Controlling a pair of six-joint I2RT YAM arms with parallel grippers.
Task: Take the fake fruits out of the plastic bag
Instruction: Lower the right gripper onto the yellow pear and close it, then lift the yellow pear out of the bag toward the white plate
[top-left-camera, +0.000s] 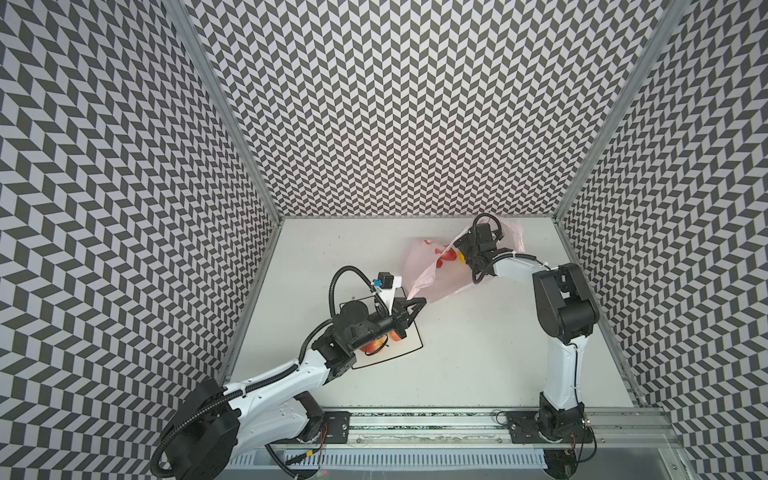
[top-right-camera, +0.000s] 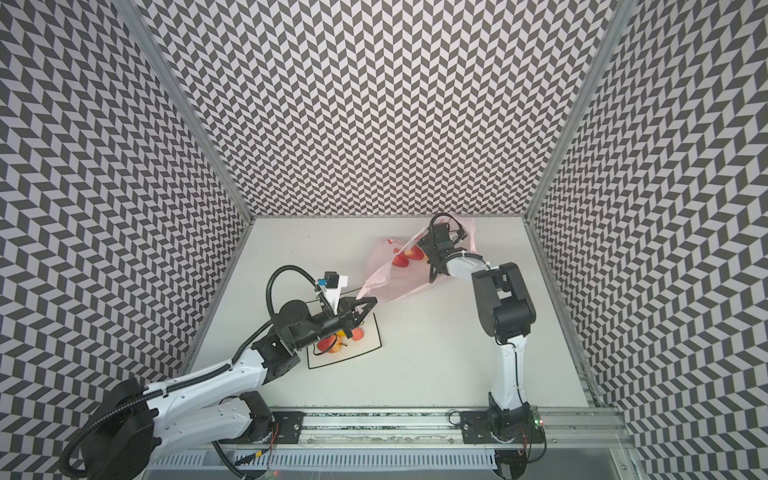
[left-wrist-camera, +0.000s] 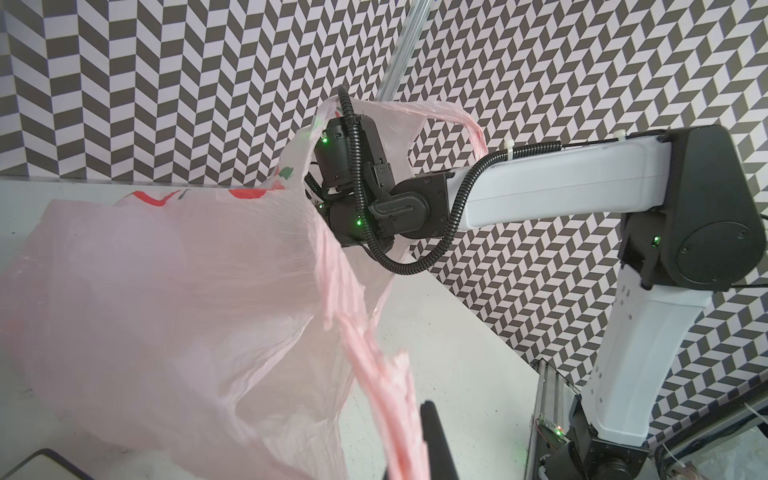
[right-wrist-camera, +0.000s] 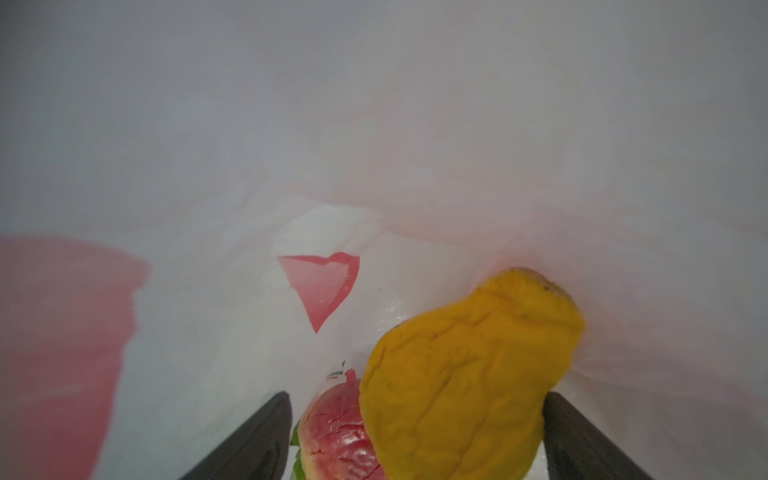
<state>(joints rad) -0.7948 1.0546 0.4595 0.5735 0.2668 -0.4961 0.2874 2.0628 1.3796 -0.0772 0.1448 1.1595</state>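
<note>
Inside the thin translucent pale pink plastic bag (top-left-camera: 415, 266), in the right wrist view: a wrinkled yellow toy pear (right-wrist-camera: 465, 374) lying against a red-yellow toy apple (right-wrist-camera: 336, 432). To either side of the pair, the fingers of the right end effector (right-wrist-camera: 415, 395), spread wide, nothing clamped. Bag slumped on the white tabletop (top-left-camera: 457, 357), beyond the square white black-rimmed plate (top-left-camera: 409, 347) and to its right in both top views. One handle loop (left-wrist-camera: 361, 361) stretched taut toward the plate, pinched in the fully closed left end effector (top-left-camera: 419, 302) at the plate's far corner. On the plate, partly hidden under the left arm (top-left-camera: 291, 374), a red-yellow toy apple (top-left-camera: 372, 345) and further toy fruit.
</note>
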